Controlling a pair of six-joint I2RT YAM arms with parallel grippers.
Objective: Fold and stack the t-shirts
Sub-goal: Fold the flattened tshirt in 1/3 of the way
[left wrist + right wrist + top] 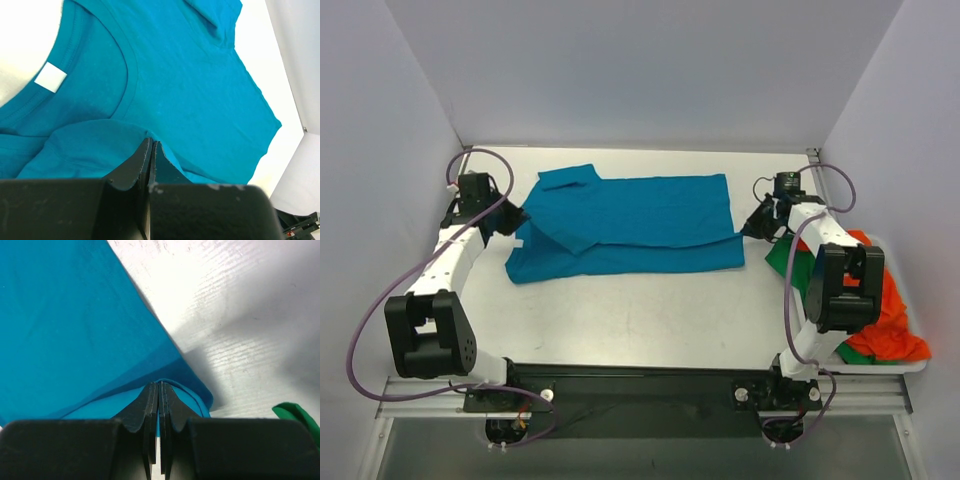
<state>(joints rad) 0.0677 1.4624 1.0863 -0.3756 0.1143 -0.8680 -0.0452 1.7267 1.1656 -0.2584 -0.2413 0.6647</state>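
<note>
- Nearest, the left gripper (151,143) has its jaws pressed together, pinching a fold of the teal t-shirt (640,225) beside the collar. The right gripper (158,386) likewise pinches a hem corner.
- The teal t-shirt is partly folded mid-table (650,320), held up by both grippers. It looks soft, light and limp, so edges and corners are the best holds.
- The orange-red t-shirt (890,310) and green t-shirt (780,262) are heaped at the table's right edge.

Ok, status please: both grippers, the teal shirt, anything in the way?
Left gripper shut on teal-blue cloth t-shirt, collar end. Right gripper shut on its hem corner. Orange-red and green cloth shirts heaped right, clear of it.
</note>
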